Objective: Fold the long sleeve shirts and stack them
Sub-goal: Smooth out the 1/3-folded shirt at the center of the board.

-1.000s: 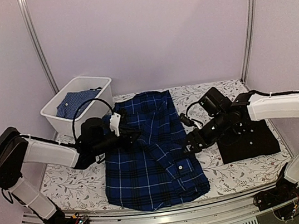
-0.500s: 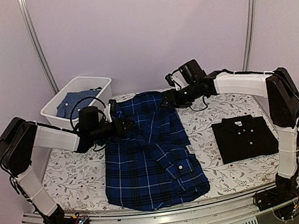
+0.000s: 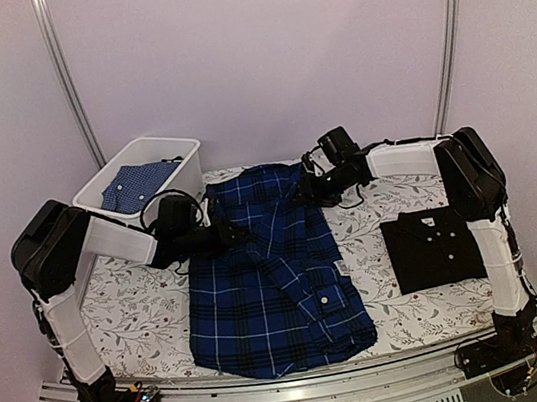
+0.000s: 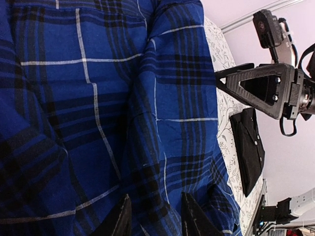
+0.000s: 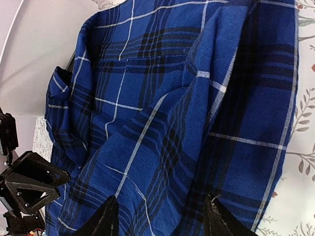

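While the plaid shirt (image 3: 271, 282) lies spread on the worktop (image 3: 135, 322), black shirt (image 3: 437, 247) folded to its right, we see the right hand (image 3: 305, 190) wide at its far edge. The left hand (image 3: 233, 235) is narrow, and we cannot tell if it grips.

White plastic bin (image 3: 190, 164) sits at the table's 10 o'clock corner, with some blue patterned cloth (image 3: 135, 184) bunched inside. Floral tablecloth (image 3: 131, 328) covers the top. Metal pole (image 3: 68, 79) at 11 o'clock, second pole (image 3: 448, 33) at 1.

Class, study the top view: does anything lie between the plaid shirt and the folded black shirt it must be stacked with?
Nothing visible does. Only a strip of bare tablecloth separates the plaid shirt from the black shirt.
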Action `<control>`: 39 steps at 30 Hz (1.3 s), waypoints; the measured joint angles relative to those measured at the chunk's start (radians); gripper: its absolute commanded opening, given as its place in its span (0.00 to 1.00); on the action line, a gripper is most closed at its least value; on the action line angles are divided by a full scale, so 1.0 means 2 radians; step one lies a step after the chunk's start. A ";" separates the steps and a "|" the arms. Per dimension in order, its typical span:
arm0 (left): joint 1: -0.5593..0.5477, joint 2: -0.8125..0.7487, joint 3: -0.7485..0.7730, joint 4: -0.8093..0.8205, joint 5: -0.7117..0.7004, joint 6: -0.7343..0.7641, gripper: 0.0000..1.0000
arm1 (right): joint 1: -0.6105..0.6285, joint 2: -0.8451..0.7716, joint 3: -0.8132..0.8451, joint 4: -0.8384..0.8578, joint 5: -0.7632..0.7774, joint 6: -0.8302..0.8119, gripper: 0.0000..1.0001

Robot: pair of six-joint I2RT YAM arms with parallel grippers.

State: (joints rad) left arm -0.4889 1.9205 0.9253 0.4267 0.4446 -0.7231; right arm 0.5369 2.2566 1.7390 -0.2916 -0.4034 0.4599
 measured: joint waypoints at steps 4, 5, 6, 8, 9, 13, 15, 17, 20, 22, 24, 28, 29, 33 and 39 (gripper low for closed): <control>-0.001 0.007 0.004 -0.003 -0.002 -0.008 0.34 | 0.000 0.021 0.014 0.008 -0.015 0.010 0.37; -0.001 0.009 0.007 -0.003 -0.002 -0.009 0.34 | 0.000 0.027 0.020 0.009 -0.018 0.012 0.30; -0.001 0.012 0.012 -0.005 -0.003 -0.010 0.34 | 0.000 0.034 0.028 0.009 -0.021 0.015 0.22; -0.002 0.019 0.022 -0.010 -0.004 -0.011 0.33 | -0.001 0.046 0.046 0.007 -0.025 0.018 0.09; -0.003 0.022 0.027 -0.012 -0.004 -0.011 0.32 | -0.001 0.051 0.054 0.007 -0.026 0.017 0.05; -0.004 0.032 0.042 -0.025 -0.007 -0.010 0.21 | -0.003 0.064 0.098 -0.005 -0.026 0.013 0.00; -0.005 0.038 0.051 -0.031 -0.009 -0.007 0.16 | -0.005 0.067 0.122 -0.011 -0.026 0.007 0.00; -0.006 0.044 0.060 -0.038 -0.011 -0.007 0.11 | -0.008 0.067 0.147 -0.014 -0.026 0.001 0.00; -0.009 0.054 0.074 -0.045 -0.014 -0.003 0.09 | -0.018 0.068 0.175 -0.014 -0.030 -0.006 0.02; -0.011 0.058 0.079 -0.048 -0.015 -0.001 0.08 | -0.027 0.073 0.190 -0.013 -0.037 -0.010 0.10; -0.013 0.062 0.081 -0.051 -0.016 -0.001 0.08 | -0.035 0.082 0.201 -0.013 -0.042 -0.015 0.26; -0.015 0.065 0.083 -0.056 -0.018 0.005 0.13 | -0.044 0.111 0.212 -0.013 -0.043 -0.022 0.63; -0.015 0.065 0.083 -0.056 -0.019 0.007 0.15 | -0.046 0.117 0.212 -0.018 -0.040 -0.025 0.70; -0.015 0.064 0.086 -0.066 -0.026 0.018 0.20 | -0.047 0.129 0.212 -0.049 -0.016 -0.040 0.76; -0.018 0.058 0.110 -0.093 -0.036 0.035 0.20 | -0.044 0.092 0.163 -0.065 0.025 -0.051 0.71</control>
State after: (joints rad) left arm -0.5243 2.0365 1.1450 0.2398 0.3717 -0.6537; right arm 0.4484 2.4409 2.0655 -0.4225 -0.3534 0.3569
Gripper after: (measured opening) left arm 0.204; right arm 0.741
